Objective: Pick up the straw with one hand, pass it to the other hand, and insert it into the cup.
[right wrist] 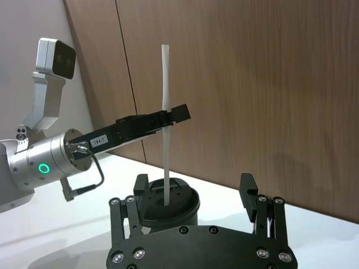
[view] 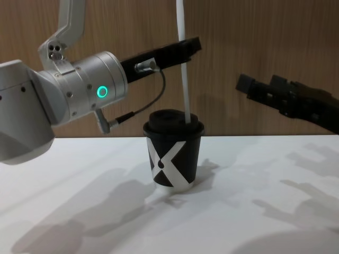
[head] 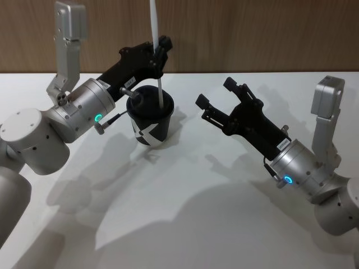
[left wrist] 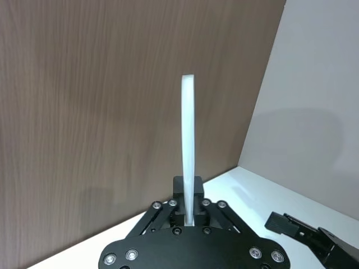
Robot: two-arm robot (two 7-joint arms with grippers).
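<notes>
Chest view shows the straw (view: 184,69) standing almost upright with its lower end already at the lid of the cup (view: 174,153), while the left claw (view: 186,46) pinches it well above the lid, so I judge the pick and the pass done and only the pushing down and letting go left. The right claw (head: 216,101) hangs spread and holding nothing, well apart from the cup on its right side. The cup stands on the white desk (head: 224,213) near the wooden wall (head: 252,33), with open surface toward the robot.
</notes>
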